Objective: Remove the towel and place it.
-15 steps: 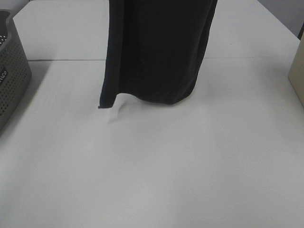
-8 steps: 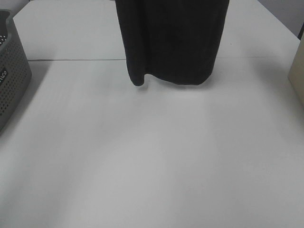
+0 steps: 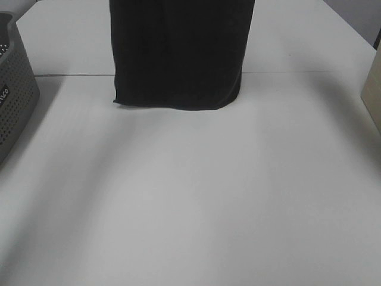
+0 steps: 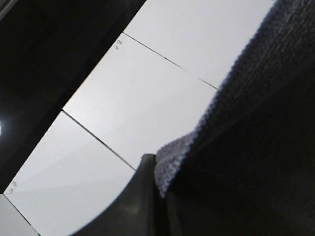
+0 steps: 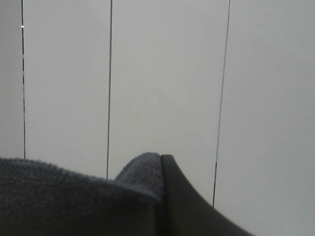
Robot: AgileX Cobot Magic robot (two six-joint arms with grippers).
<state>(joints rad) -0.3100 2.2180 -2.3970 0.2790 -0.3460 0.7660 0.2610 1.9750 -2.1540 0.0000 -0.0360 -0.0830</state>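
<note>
The towel [image 3: 178, 53], very dark and fuzzy, hangs as a broad sheet from above the top of the exterior high view. Its lower hem sits level just above the white table [image 3: 190, 196], at the back near the middle. Neither gripper shows in that view. In the left wrist view my left gripper [image 4: 156, 173] is shut on an upper edge of the towel [image 4: 246, 147], one dark finger [image 4: 140, 196] pressing the cloth. In the right wrist view my right gripper [image 5: 159, 169] is shut on another edge of the towel [image 5: 74, 196], beside its dark finger [image 5: 182, 206].
A grey perforated basket [image 3: 15, 89] stands at the table's left edge. A beige box [image 3: 372, 89] shows at the right edge. A seam [image 3: 309, 72] runs across the table behind the towel's hem.
The hanging towel swung right and rose, then came back left and spread wider. Its loose lower left corner has settled, so the hem now hangs level.
</note>
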